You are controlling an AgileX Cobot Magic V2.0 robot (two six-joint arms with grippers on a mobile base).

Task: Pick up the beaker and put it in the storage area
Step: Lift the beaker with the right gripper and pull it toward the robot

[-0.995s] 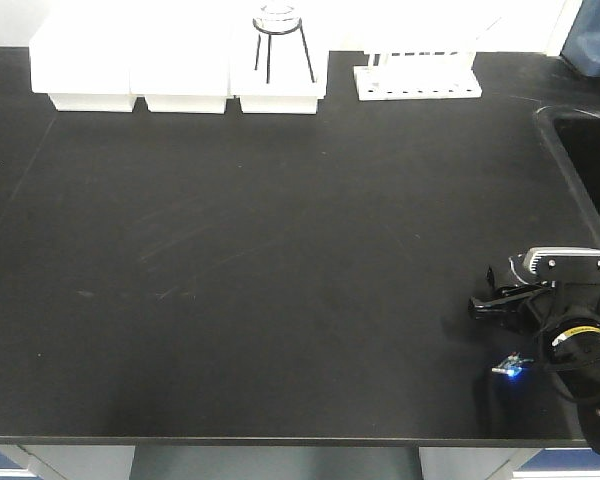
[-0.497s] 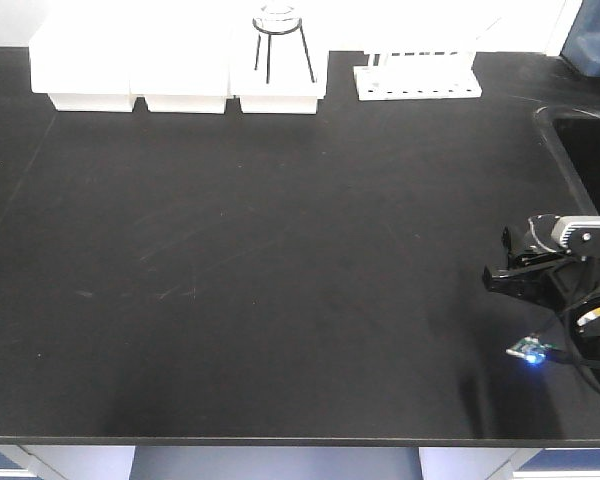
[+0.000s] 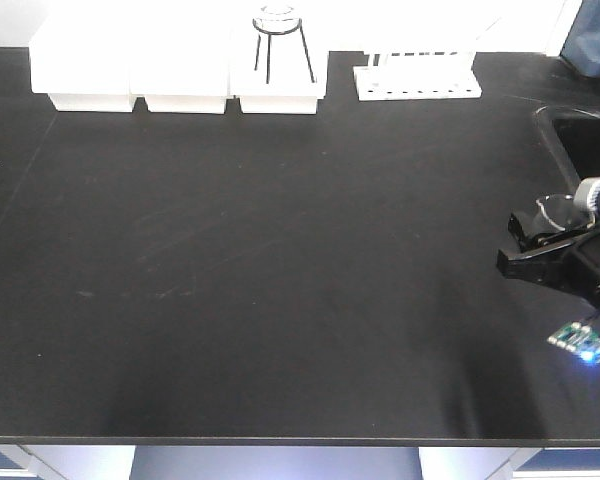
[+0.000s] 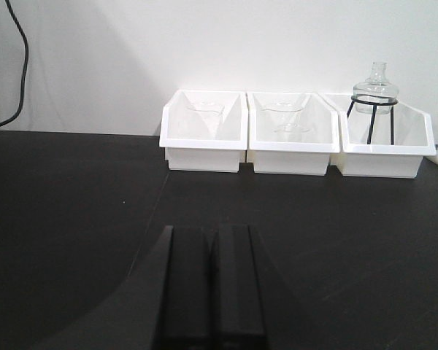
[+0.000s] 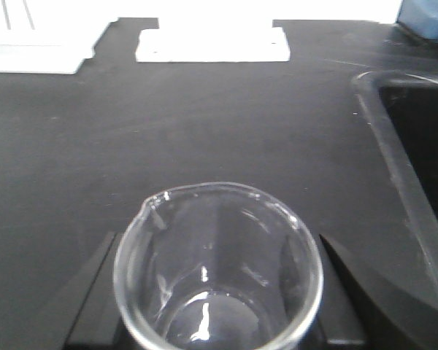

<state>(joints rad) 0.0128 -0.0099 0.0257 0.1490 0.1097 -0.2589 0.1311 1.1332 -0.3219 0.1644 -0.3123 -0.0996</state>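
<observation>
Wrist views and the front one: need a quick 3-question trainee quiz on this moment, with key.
1. How many white bins stand along the back wall?
2. True or false: the left gripper is shut with nothing in it.
3. Where is the beaker?
A) inside one of the bins
B) between the fingers of the right gripper
C) in the left gripper

Key: 1. three; 2. true; 3. B
</observation>
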